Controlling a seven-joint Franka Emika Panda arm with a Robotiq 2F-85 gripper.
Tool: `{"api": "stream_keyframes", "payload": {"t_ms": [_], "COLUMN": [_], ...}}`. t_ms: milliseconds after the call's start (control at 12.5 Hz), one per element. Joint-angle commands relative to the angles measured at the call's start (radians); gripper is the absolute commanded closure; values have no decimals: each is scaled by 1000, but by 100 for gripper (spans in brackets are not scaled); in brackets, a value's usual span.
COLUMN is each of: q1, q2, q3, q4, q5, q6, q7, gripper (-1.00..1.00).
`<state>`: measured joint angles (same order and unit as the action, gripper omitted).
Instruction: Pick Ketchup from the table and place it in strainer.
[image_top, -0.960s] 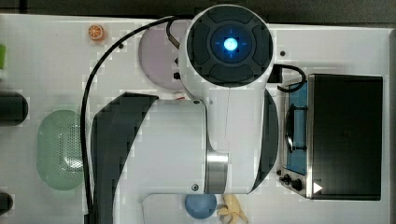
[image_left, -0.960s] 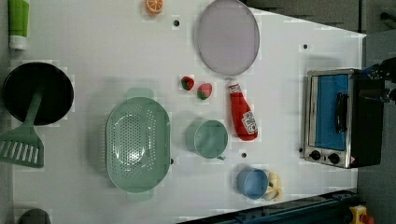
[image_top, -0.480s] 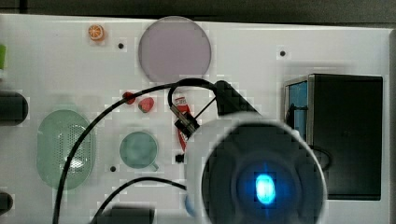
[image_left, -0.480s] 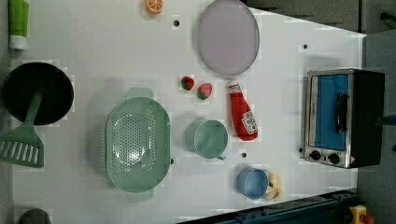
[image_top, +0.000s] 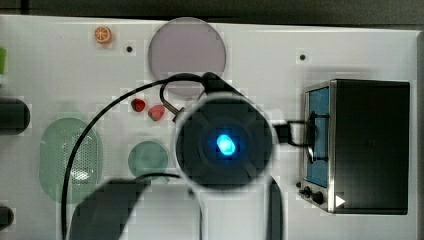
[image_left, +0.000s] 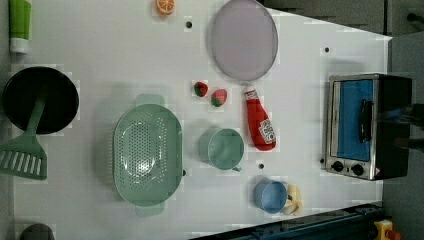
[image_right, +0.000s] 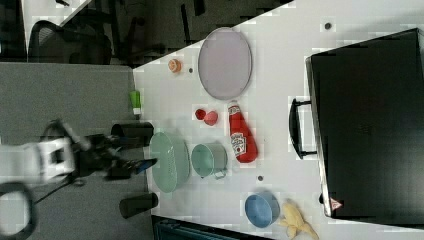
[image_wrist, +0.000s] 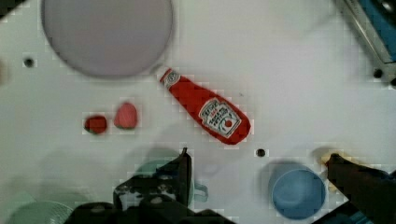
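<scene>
The ketchup (image_left: 260, 127) is a slim red bottle with a whitish cap. It lies flat on the white table between the lilac plate and the green mug, also seen in the right view (image_right: 241, 135). The strainer (image_left: 147, 152), a pale green perforated basket, sits empty at the left view's left, and shows in the top view (image_top: 70, 160). In the wrist view my gripper (image_wrist: 259, 158) is open, its fingers (image_wrist: 184, 163) far apart above the table. The ketchup (image_wrist: 208, 109) lies far below the fingertips, untouched. In the top view my arm (image_top: 225, 145) hides the bottle.
A lilac plate (image_left: 244, 40), two strawberries (image_left: 210, 93), a green mug (image_left: 222, 148), a blue cup (image_left: 270, 196) with a banana, and a toaster oven (image_left: 367, 125) surround the bottle. A black pan (image_left: 40, 100), a spatula and a green bottle lie beyond the strainer.
In the top view my arm has swung from the upper middle to over the table's centre, now covering the ketchup. The things on the table have not moved.
</scene>
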<state>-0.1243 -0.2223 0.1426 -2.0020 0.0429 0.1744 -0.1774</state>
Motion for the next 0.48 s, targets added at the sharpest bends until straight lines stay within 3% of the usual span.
{"api": "stream_keyframes", "payload": {"t_ms": [80, 480], "q1": [0, -1], "q2": [59, 95], "q3": [15, 28], "q4": [-76, -212], "q5": [4, 4], "q6": [58, 252], "q7": [-238, -627], "gripper": [-100, -100]}}
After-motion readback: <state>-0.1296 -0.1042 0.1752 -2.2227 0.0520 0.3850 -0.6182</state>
